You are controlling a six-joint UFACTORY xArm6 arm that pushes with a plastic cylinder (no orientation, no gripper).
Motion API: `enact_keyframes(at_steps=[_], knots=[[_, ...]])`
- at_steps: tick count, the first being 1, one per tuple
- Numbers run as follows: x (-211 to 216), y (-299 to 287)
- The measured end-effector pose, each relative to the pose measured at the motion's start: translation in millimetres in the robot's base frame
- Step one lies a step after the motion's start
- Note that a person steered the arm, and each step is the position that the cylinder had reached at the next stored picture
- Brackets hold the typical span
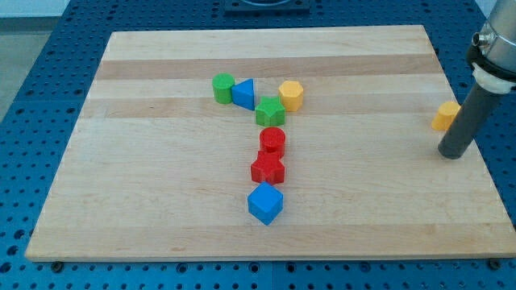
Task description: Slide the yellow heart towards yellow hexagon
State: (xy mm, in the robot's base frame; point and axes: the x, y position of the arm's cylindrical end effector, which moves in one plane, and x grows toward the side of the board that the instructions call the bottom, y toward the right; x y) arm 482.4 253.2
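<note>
You find the yellow hexagon (291, 95) at the right end of the block cluster, touching the green star (270, 111). Far to the view's right of that hexagon, the yellow heart (444, 116) waits. My tip (453, 153), a bare rod holding nothing, stands just below the heart and slightly right; bring it up behind the heart and push straight left.

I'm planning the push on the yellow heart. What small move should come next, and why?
Probably nudge my tip toward the view's right and up, around to the right side of the yellow heart. The tip sits below the heart and only slightly right, and the yellow hexagon lies far to the view's left.
</note>
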Motion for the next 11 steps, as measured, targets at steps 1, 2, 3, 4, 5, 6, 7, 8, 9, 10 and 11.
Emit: enact_keyframes(at_steps=[1, 2, 3, 4, 5, 6, 7, 8, 9, 10, 11], knots=[[16, 32], [-39, 91], [-82, 92], [-99, 85], [-98, 55], [-76, 28], [-53, -5], [-52, -30], [-91, -10], [-93, 27], [-33, 8]])
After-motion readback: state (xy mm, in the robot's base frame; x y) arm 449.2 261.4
